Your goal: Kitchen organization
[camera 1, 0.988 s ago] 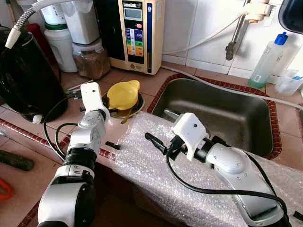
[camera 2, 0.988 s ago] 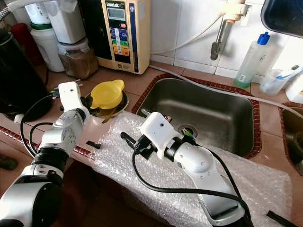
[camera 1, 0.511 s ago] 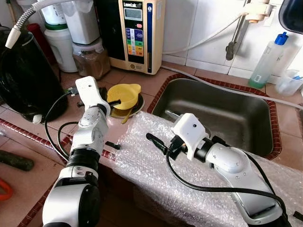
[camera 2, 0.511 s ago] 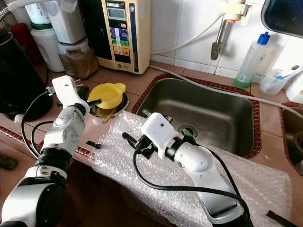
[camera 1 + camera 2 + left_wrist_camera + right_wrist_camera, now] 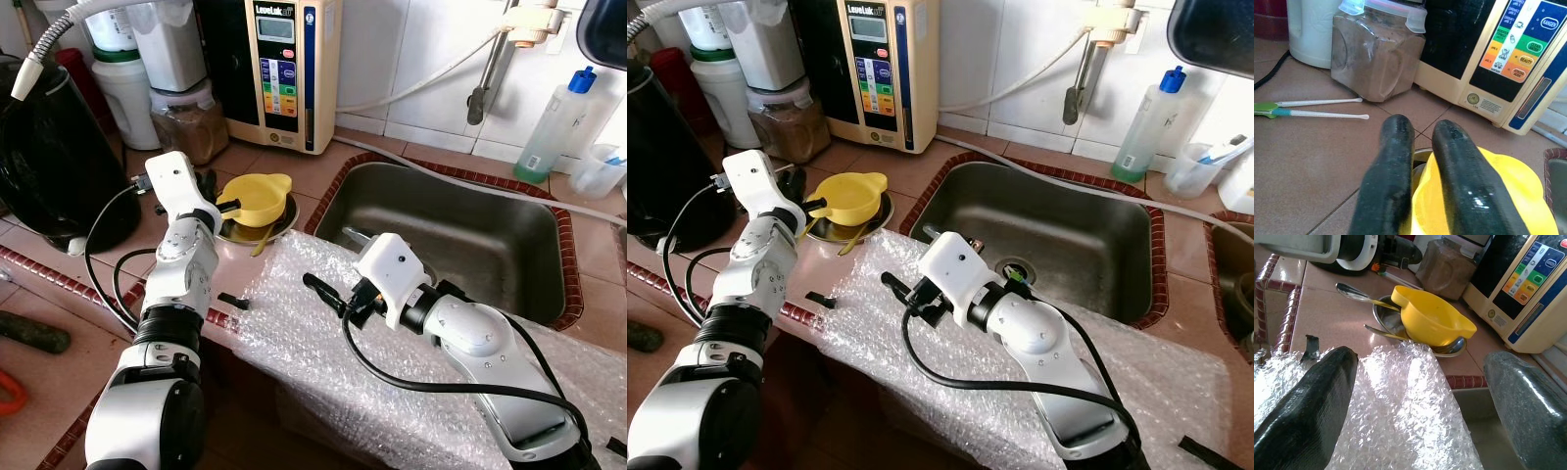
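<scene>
We see one yellow bowl (image 5: 253, 199) in one steel dish (image 5: 235, 231) on the bench (image 5: 88, 343) beside the sink (image 5: 460, 245); our left tool (image 5: 1420, 147) has its fingers nearly together at the bowl's rim, grip uncertain. Our right tool (image 5: 1415, 396) hangs released over the bubble wrap (image 5: 323, 362). Two spoons (image 5: 1359, 293) remain; little looks done.

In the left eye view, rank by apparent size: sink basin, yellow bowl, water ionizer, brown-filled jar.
1. Sink basin.
2. Water ionizer, partly cut off at the top.
3. Brown-filled jar.
4. Yellow bowl.
</scene>
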Robot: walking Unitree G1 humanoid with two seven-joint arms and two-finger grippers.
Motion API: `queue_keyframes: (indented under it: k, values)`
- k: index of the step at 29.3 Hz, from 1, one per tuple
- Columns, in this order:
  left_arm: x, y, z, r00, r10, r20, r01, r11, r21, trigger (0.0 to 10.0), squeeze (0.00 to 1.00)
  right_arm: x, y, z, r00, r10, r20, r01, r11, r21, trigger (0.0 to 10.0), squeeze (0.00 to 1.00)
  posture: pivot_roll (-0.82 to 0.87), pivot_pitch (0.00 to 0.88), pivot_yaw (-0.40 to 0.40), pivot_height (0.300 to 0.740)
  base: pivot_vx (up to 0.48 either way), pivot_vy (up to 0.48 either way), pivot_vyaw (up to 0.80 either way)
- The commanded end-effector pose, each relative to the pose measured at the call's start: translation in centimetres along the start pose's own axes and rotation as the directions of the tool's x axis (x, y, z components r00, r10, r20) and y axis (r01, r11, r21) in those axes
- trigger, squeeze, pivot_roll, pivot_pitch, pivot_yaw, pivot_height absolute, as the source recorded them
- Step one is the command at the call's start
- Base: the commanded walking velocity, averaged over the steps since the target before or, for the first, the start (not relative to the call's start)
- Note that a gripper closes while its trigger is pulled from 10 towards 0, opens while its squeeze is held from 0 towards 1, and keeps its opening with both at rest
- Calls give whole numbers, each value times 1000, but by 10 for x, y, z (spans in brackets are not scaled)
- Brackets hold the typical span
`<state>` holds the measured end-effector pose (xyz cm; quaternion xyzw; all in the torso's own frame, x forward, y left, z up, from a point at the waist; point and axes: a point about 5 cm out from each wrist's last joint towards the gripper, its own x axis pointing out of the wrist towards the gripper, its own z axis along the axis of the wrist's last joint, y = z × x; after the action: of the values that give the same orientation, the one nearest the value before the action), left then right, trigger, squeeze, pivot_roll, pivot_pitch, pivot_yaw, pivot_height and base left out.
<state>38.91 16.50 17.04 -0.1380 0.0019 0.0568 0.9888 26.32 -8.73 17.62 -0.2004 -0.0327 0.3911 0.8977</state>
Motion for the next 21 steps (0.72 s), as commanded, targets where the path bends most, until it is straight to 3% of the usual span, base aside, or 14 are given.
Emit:
queue_keyframes:
  k: [1,9,21]
  values:
    - [3,-1,0,998,-26,-49,27,999,23,10000,1000,-2,-1,1,1000,-2,7,2,1000,-9,10000,0,-34,0,61,740,0,0,0]
    - [3,-1,-11,992,-30,-121,34,999,38,10000,1000,0,2,0,1000,-1,9,1,1000,-7,10000,0,-29,0,59,740,0,0,0]
    - [2,-1,-16,988,-32,-153,39,999,38,10000,1000,1,0,0,1000,-4,11,4,1000,-12,10000,0,-29,0,58,740,0,0,0]
